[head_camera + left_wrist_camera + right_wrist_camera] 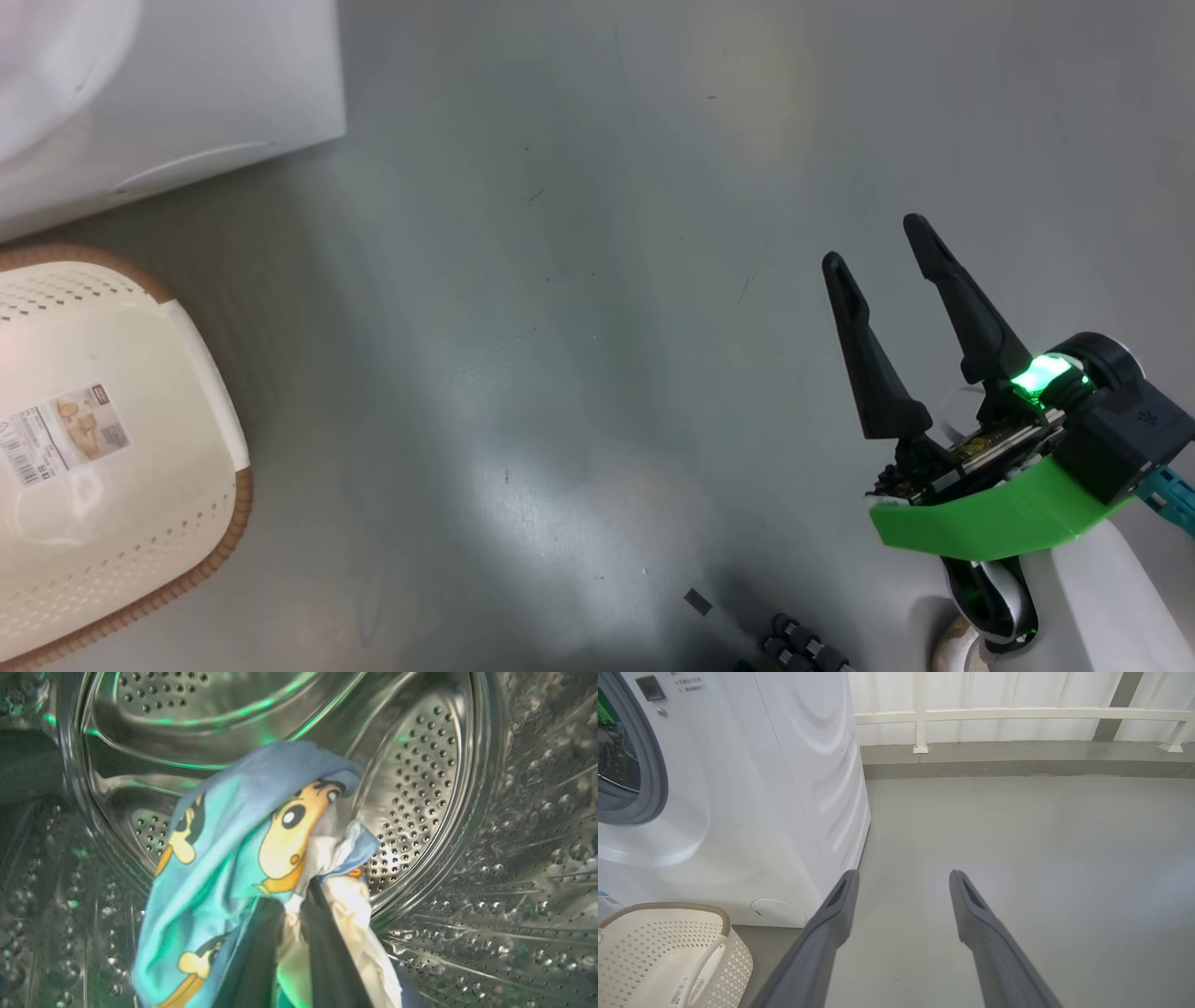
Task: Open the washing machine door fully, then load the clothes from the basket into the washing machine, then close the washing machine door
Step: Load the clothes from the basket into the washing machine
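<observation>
The grey floor (597,280) spreads across the scene, bare on the right as far as a white railing (1017,714) at the far side. On the left stands the washing machine (738,788), a white front-loader. Its round mouth, ringed by a grey seal (656,784), is uncovered in the right wrist view, so the door is most likely swung aside to let the loading go on.

Inside, the steel perforated drum (420,788) surrounds the left arm's camera, which means that arm reaches well into the machine. Just in front of the machine, on the near left, sits the cream basket (56,289) with its brown woven-look rim. The part of its floor in view is bare down to the paper label (65,434), which suggests the load is nearly or wholly out of it.

The clothes (224,858) hang in the drum: a light blue garment with orange cartoon figures, bunched together with a cream piece. They drape over and around the left gripper (294,900), whose dark fingers are pinched narrow on the bundle, holding it above the drum wall rather than resting it there. Letting go looks like the step in hand.

The right gripper (873,243) waits on the right above bare floor, jaws spread wide and holding nothing, kept well apart from basket and machine, probably to stay out of the way.
</observation>
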